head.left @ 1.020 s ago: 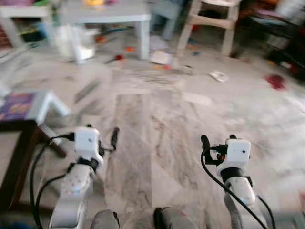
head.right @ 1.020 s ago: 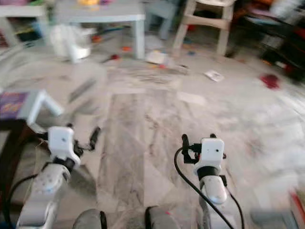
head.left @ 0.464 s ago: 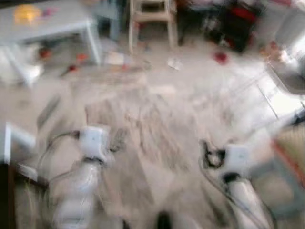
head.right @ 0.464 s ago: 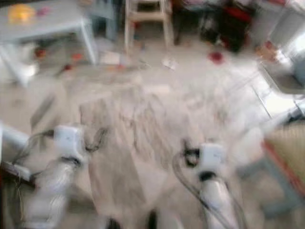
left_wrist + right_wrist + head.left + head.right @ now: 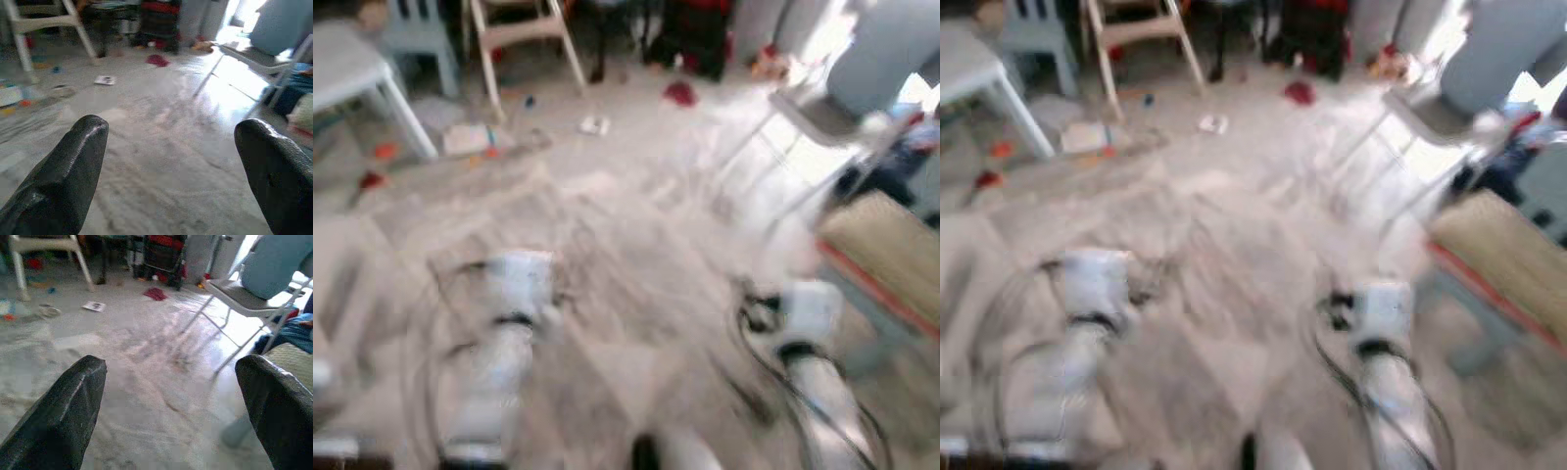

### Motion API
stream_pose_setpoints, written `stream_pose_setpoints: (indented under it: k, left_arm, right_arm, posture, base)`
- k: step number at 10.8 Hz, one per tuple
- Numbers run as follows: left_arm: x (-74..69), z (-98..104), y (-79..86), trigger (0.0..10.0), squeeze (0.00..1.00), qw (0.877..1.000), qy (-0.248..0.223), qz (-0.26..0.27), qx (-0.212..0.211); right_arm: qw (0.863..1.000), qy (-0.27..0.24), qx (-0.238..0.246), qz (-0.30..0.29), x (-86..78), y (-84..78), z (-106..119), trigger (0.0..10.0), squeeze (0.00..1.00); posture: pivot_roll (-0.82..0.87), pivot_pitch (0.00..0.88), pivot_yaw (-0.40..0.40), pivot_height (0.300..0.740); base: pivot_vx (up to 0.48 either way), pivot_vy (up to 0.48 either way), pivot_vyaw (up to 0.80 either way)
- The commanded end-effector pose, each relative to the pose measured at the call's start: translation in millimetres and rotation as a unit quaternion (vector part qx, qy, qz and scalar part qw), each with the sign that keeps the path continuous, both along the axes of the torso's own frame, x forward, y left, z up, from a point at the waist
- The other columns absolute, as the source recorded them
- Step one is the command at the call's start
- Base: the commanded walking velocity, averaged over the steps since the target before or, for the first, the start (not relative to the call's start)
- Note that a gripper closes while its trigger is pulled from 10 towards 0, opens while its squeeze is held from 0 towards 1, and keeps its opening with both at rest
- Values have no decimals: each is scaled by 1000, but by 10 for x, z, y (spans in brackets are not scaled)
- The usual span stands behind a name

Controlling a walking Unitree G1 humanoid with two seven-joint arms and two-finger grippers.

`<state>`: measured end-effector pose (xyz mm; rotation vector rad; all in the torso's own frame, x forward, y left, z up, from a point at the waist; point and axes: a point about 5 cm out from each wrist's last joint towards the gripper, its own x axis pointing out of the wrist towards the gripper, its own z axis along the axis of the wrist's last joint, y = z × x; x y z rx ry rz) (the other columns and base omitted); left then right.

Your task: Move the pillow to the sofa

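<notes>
The head views are blurred by motion. A white folding chair (image 5: 822, 117) with a pale blue backrest stands at the far right. Closer on the right is a beige woven pillow with a red edge (image 5: 886, 250), lying on a small grey-blue chair. My left gripper (image 5: 171, 125) is open over bare marble floor, holding nothing. My right gripper (image 5: 171, 362) is open too, held low in front of me with the folding chair and the beige pillow (image 5: 293, 357) ahead of it.
A white table (image 5: 352, 69) and a pale chair (image 5: 519, 34) stand at the back left. Litter lies on the floor: a paper (image 5: 594, 124), a red cloth (image 5: 680, 93), small toys. Blue fabric (image 5: 901, 157) lies beyond the folding chair. Dark furniture lines the back wall.
The camera has swung to the right: table and pale chair slid left, and the folding chair and beige pillow came into view. Both arms keep the same pose.
</notes>
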<state>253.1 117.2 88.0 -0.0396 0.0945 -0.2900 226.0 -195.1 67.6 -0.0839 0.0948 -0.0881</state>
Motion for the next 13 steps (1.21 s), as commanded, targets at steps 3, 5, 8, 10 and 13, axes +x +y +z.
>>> stream_pose_setpoints:
  k: [3,5,8,10,13]
  left_arm:
    - [-30,-68,112,10000,0,1000,12,13,10]
    - [-20,-63,88,10000,0,1000,12,7,0]
    - [19,-36,98,10000,0,1000,5,1,13]
    - [58,-47,106,10000,0,1000,13,-2,9]
    - [41,-74,104,10000,0,1000,20,-2,7]
  right_arm:
    - [1000,0,17,10,27,104,6,10000,0]
    - [1000,0,17,15,48,121,-4,10000,0]
    - [1000,-5,13,20,113,149,24,10000,0]
    - [1000,-14,4,26,184,145,64,10000,0]
    - [1000,-6,6,24,148,172,19,10000,0]
  posture:
    - [-54,132,-55,740]
    - [-48,134,-57,740]
    - [-50,140,-44,740]
    - [-55,145,-35,740]
    - [-59,148,-38,740]
  base:
    - [480,0,-467]
    - [480,0,-800]
    - [480,0,-800]
    - [471,0,-800]
    - [456,0,-800]
